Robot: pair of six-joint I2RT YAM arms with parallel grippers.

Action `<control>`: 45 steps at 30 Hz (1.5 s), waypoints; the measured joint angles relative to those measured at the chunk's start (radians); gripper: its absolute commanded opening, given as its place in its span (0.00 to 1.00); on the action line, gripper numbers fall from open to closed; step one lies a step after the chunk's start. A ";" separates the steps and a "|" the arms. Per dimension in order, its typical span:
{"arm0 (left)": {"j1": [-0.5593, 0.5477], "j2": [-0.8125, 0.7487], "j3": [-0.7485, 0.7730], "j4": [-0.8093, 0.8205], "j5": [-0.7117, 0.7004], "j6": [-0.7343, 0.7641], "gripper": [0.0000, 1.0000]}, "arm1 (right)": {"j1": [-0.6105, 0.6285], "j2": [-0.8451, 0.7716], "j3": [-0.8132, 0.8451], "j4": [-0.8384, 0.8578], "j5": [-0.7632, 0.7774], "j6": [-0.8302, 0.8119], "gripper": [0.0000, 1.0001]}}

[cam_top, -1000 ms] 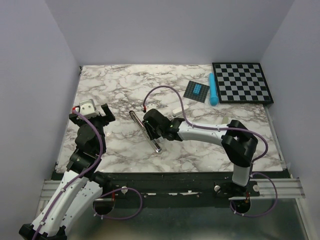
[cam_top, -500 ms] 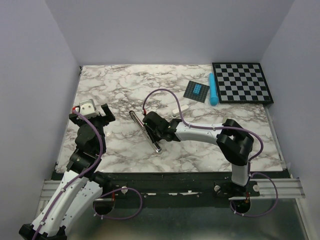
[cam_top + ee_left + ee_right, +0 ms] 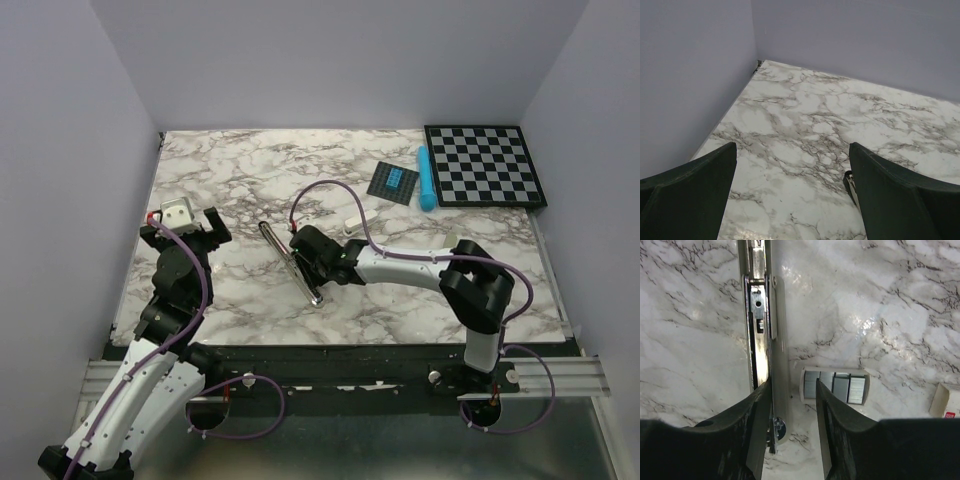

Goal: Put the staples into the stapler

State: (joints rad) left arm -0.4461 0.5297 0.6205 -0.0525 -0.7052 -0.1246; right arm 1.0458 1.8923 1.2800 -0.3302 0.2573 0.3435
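The stapler lies open, its silver channel running from the top of the right wrist view down into the gap of the half-spread right gripper, close beside the finger on the frame's left and pinched by neither, with the staples in their tray at the other finger's tip, while the left gripper hangs wide apart over the marble table.

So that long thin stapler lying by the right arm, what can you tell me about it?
The stapler lies flat on the marble table, swung open into one long slim line. Its shiny silver metal channel faces up, with a small round hole; overhead, its far end looks black. The right claw hangs low over it, jaws apart, one finger overlapping the channel; contact is unclear. An open box of staples sits just beside it, apart.
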 measured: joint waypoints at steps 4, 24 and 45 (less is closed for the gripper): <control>0.000 0.005 0.000 0.000 0.000 0.000 0.99 | 0.000 -0.031 -0.032 -0.017 -0.016 0.007 0.49; 0.000 0.059 0.000 -0.002 0.017 -0.016 0.99 | 0.003 -0.193 -0.132 -0.051 -0.074 0.012 0.49; 0.169 0.637 0.219 -0.237 0.408 -0.311 0.99 | 0.007 -0.246 -0.384 0.258 -0.201 -0.022 0.45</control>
State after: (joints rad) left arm -0.2771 1.1671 0.8391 -0.2897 -0.2974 -0.4355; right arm 1.0531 1.6466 0.8963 -0.0719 0.0559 0.3218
